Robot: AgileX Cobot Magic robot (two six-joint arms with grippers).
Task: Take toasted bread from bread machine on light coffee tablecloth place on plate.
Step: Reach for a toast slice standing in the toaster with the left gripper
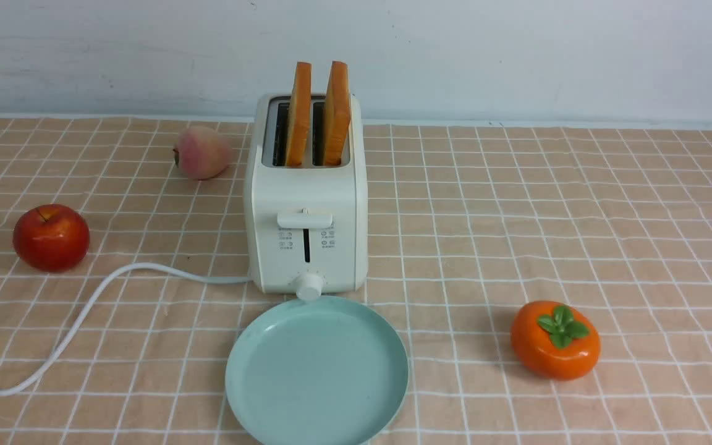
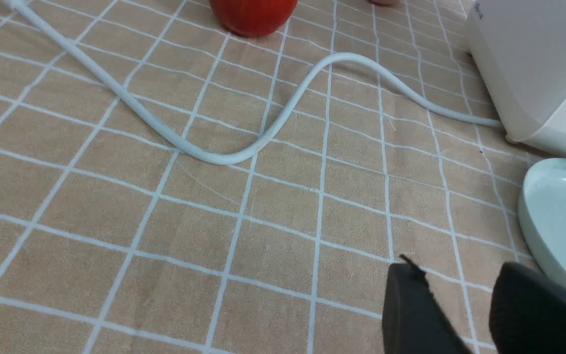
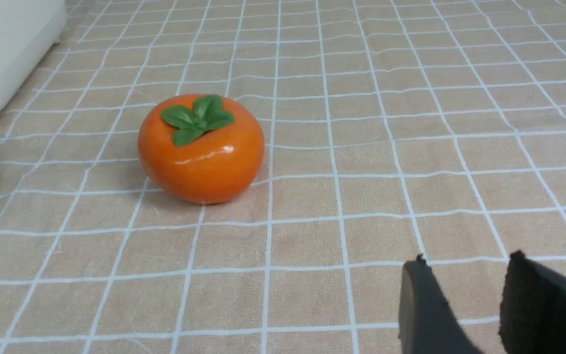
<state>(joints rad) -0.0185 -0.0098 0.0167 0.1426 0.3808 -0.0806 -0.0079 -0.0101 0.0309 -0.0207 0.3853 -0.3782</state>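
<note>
Front view: bread machine (image 1: 305,204) stands upright mid-table on the light coffee tablecloth (image 1: 578,216), lever and knob facing the near side. Both slots are loaded. Left toast slice (image 1: 298,114) and right toast slice (image 1: 337,114) stand on edge, their upper halves above the slots, tops leaning slightly to the right.

Plate (image 1: 317,371) lies flat just near of the toaster, its far rim almost under the knob, with nothing on it.

White cord (image 2: 224,158) runs from the toaster's left side and curves across the cloth toward the near left.

Red apple (image 1: 51,237) sits well left of the toaster, a peach (image 1: 201,152) far left beside it, and a persimmon (image 1: 555,340) to the right of the plate.

Left gripper (image 2: 460,268): fingers parted, only cloth between them, low over the cloth left of the plate. Right gripper (image 3: 467,263): fingers parted, holding nothing, over bare cloth on the near side of the persimmon.
</note>
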